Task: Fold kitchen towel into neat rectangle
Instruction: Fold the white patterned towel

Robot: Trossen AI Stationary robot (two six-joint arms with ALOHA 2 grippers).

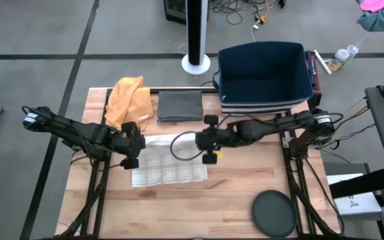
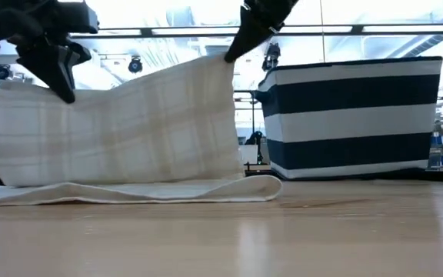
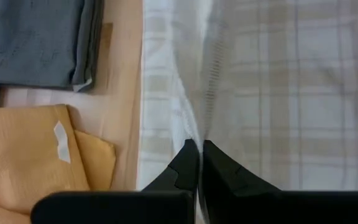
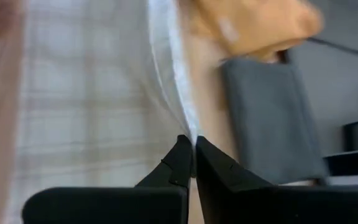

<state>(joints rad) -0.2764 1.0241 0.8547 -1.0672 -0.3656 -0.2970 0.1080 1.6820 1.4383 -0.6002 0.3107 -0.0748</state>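
A butcher-block table point(image 1: 245, 183) stands on a grey floor, with a white pole stand point(image 1: 197, 40) just beyond its far edge. On the table's far right sits a navy-and-white striped basket point(image 1: 265, 77); a round dark lid point(image 1: 275, 213) lies near the front right corner. Along the far edge lie an orange cloth point(image 1: 129, 100) and, beside it, a folded grey cloth point(image 1: 180, 105).

The towel point(image 1: 169, 167) — pale, with a faint check — is at the table's middle. Its lower half lies flat on the wood, while its far edge is lifted and hangs as a sheet between the two arms, as the low view shows.

The left gripper point(image 1: 129, 143) pinches the towel's raised edge well in from one corner, jaws closed tight on the fabric; the wrist view shows the cloth running between the fingers point(image 3: 185, 165). The right gripper point(image 1: 209, 140) holds the other raised corner the same way — fingers point(image 4: 180, 162) clamped on the hem. In the low view both corners are well above the tabletop.
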